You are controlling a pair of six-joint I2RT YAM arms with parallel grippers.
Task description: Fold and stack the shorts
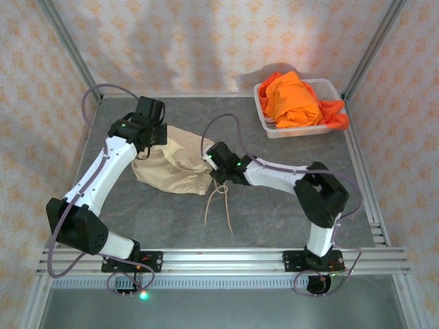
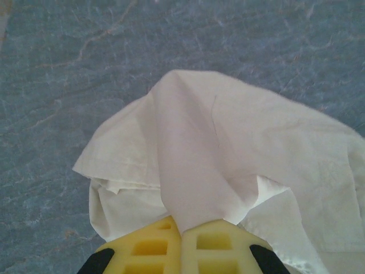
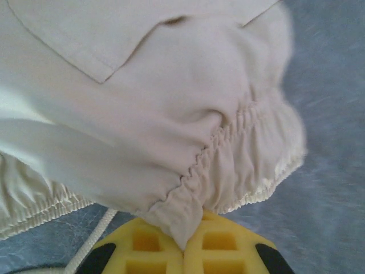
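The beige shorts [image 1: 175,168] lay crumpled in a loose heap near the middle of the grey worktop [image 1: 274,212], between the two arms. Their white drawstring [image 1: 219,202] trailed off the near edge of the heap and lay looped on the worktop toward the arm bases.

The left gripper [image 1: 152,145] sat at the heap's left edge. In the left wrist view its yellow fingers [image 2: 151,248] were clenched together on a fold of the pale cloth [image 2: 228,142], which rose from the fingertips and draped away over the worktop [image 2: 68,68].

The right gripper [image 1: 208,162] was at the heap's right edge. In the right wrist view it [image 3: 183,251] was clamped on a pinch of the gathered elastic waistband [image 3: 228,142], with the rest of the shorts [image 3: 142,103] bunched above it. A length of the drawstring [image 3: 94,237] ran just beside the left finger.

Well apart from the heap, at the far right corner of the worktop, a white mesh basket [image 1: 295,130] held the orange shorts [image 1: 291,99]. They were piled above its rim, and some of the cloth spilled over the right side.
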